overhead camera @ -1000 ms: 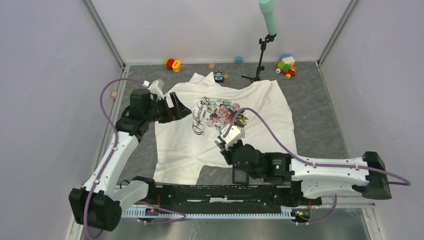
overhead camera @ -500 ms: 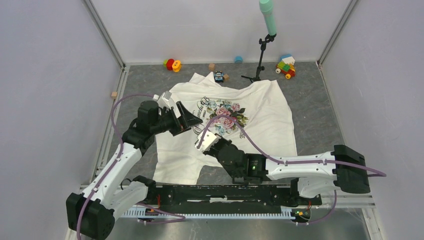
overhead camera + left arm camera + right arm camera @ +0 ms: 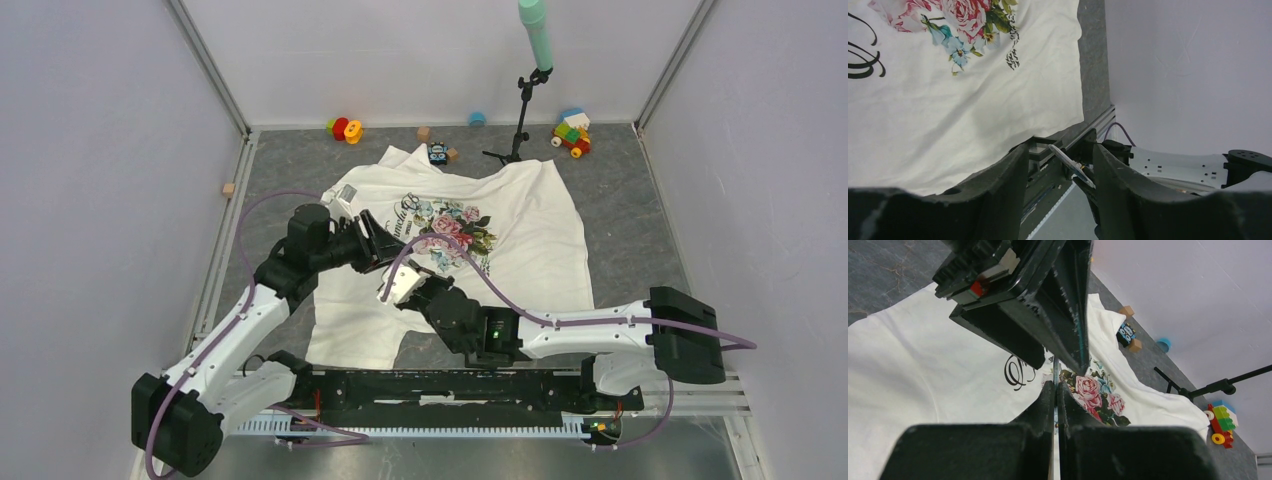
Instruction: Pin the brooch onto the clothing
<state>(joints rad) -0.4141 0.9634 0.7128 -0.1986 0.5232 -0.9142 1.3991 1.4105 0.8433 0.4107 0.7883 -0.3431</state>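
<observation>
Evidently this is a mid-air hand-over, before any pinning. The right gripper is clamped tight on the brooch, a thin pale disc seen edge-on. The left gripper has its jaws partly apart on either side of the disc, gripping nothing that I can see. Both meet above the shirt, centre left in the overhead frame, just lower left of the rose print. Next, I judge, the left jaws need to shut squarely on the disc before the right lets go. The overhead view hides the brooch behind the arms. The left wrist view shows it at lower centre, while the right wrist view gives only a sliver between its own fingers.
</observation>
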